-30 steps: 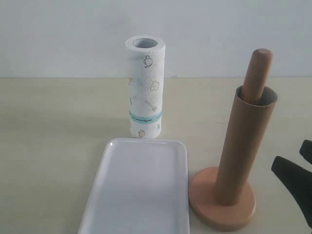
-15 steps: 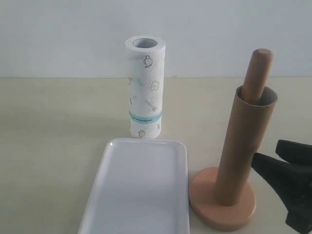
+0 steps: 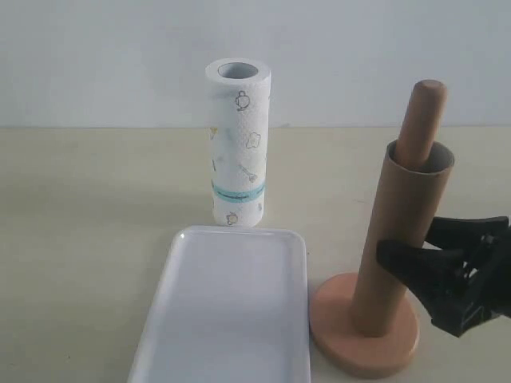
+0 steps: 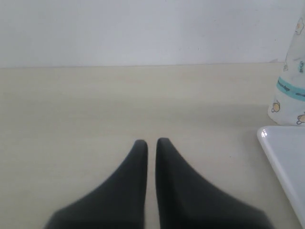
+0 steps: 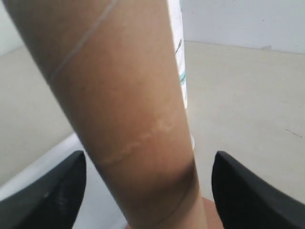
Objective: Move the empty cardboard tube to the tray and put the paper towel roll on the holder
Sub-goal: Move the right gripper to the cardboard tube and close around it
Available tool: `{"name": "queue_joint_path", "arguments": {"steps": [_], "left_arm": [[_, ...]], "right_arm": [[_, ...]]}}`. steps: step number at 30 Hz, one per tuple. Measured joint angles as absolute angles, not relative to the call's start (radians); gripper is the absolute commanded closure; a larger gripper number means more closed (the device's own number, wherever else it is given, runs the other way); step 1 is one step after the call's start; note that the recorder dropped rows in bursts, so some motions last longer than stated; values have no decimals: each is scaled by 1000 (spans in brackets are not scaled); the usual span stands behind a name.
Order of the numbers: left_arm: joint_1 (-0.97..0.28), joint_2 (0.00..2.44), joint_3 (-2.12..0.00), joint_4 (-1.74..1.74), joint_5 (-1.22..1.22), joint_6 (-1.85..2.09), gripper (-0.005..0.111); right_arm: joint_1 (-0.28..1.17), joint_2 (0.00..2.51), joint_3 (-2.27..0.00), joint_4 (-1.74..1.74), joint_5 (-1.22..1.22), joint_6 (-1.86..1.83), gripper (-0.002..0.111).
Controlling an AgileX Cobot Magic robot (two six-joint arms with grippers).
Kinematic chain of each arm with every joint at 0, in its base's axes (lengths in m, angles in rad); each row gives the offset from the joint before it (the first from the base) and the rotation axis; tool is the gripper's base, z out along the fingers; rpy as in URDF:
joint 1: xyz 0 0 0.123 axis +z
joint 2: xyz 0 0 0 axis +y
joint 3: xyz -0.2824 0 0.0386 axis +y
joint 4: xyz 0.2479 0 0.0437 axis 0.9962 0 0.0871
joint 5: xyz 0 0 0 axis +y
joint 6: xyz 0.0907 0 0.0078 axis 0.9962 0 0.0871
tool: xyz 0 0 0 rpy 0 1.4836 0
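Observation:
The brown cardboard tube [image 3: 399, 231] stands slipped over the dowel of the wooden holder [image 3: 363, 331], whose rounded top [image 3: 425, 112] sticks out above it. My right gripper [image 3: 407, 243] is open around the tube's lower half, one finger on each side, with a gap to the tube [image 5: 128, 95] on both sides in the right wrist view [image 5: 148, 160]. The white paper towel roll [image 3: 237, 144] stands upright behind the white tray [image 3: 227, 319]. My left gripper [image 4: 151, 141] is shut with nothing in it, well above bare table, left of the roll [image 4: 290, 90] and the tray [image 4: 286, 157].
The beige table [image 3: 80, 239] runs back to a plain white wall [image 3: 96, 56]. The holder's round base sits right beside the tray's right rim. The left gripper does not show in the exterior view.
My right gripper has come in from the lower right, moving left and up, until its open fingers straddle the cardboard tube. Nothing else has moved.

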State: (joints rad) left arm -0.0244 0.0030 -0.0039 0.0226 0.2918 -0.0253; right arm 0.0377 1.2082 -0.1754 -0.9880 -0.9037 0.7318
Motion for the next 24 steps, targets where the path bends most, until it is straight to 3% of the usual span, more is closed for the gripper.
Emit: {"name": "queue_joint_path", "arguments": {"steps": [13,15,16,18,24], "left_arm": [[-24,3,-4,23,292,-25,101],[-24,3,-4,23,292,-25,101],[-24,3,-4,23,292,-25,101],[-24,3,-4,23,292,-25,101],[-24,3,-4,23,292,-25,101]], "right_arm": [[38,1247,-218,-988,-922,726,39],[38,1247,-218,-988,-923,726,44],[38,1247,-218,-988,-923,726,55],[54,1247,-218,-988,-923,726,68],[152,1247,-220,-938,-898,669,78]]}}
